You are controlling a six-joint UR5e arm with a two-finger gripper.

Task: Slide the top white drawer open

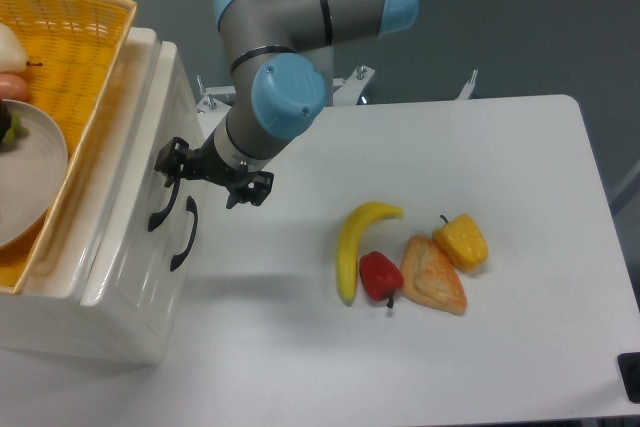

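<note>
Gripper (212,175) at top drawer (110,197), jaws spread wide, one finger touching black handle (162,199), nothing clearly grasped.

The top white drawer (120,162) looks like glossy, smooth plastic or lacquered board, its curved handle (163,199) a shiny black. The basket (85,37) above is woven yellow wicker, rough in texture, holding a matt beige plate (30,172). The tabletop (480,147) is smooth, matt white. The banana (355,242) and red pepper (379,274) have a plastic sheen. The pincer (212,175) is matt black.
</note>
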